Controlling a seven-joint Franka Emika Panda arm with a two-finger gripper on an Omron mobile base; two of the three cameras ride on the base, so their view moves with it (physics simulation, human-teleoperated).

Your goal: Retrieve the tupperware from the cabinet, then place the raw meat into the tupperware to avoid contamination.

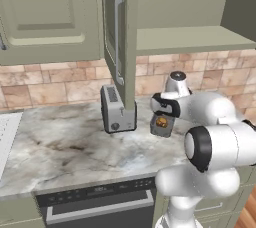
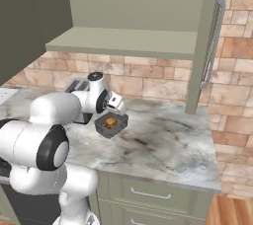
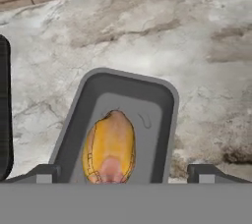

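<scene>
The dark grey tupperware (image 1: 156,130) (image 2: 100,127) (image 3: 129,81) stands on the marble counter, right of the toaster. The orange-brown raw meat (image 1: 161,121) (image 2: 110,122) (image 3: 110,147) lies inside it. My gripper (image 1: 163,113) (image 2: 113,112) (image 3: 126,172) hovers just above the box, open, its fingertips (image 3: 47,172) spread wide to either side of the meat with nothing gripped. Above, the cabinet (image 1: 190,39) (image 2: 123,41) stands open, its olive door (image 1: 117,37) (image 2: 212,36) swung out and the inner shelf bare.
A silver two-slot toaster (image 1: 117,108) (image 2: 76,87) sits against the brick wall by the open door's lower edge. A dishwasher front (image 1: 100,202) lies below the counter, and drawers (image 2: 148,194) sit under its right part. Bare marble (image 2: 168,140) stretches to the right.
</scene>
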